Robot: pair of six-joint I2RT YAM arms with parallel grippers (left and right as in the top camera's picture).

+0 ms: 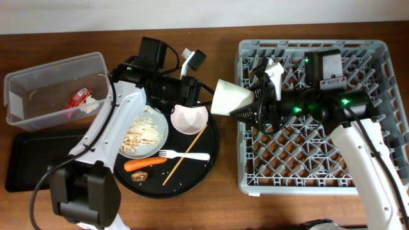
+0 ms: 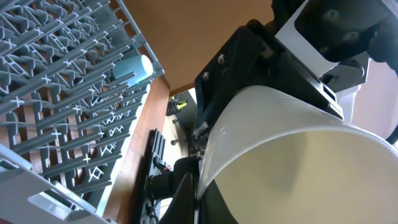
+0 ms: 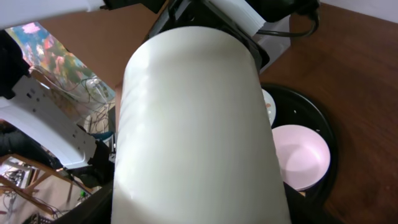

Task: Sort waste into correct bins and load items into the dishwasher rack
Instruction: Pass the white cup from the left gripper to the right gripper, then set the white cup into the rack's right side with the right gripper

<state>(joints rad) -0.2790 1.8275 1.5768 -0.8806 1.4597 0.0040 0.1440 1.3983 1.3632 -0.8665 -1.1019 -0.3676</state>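
A white paper cup [image 1: 231,96] hangs on its side in the air between the two arms, left of the grey dishwasher rack [image 1: 313,46]. My right gripper [image 1: 254,107] is closing on the cup's body, which fills the right wrist view [image 3: 193,124]. My left gripper [image 1: 206,96] pinches the cup's rim; the left wrist view shows the cup's inside [image 2: 298,162] with the wall between my fingers [image 2: 199,199]. Below, a round black tray [image 1: 208,160] holds a pink bowl [image 1: 189,119], a plate of food scraps [image 1: 144,131], a white fork [image 1: 185,154], a chopstick and a carrot [image 1: 146,164].
A clear plastic bin [image 1: 38,83] at the far left holds a red wrapper [image 1: 80,97] and white paper. A flat black tray [image 1: 25,160] lies in front of it. The rack's tines [image 2: 62,81] show in the left wrist view.
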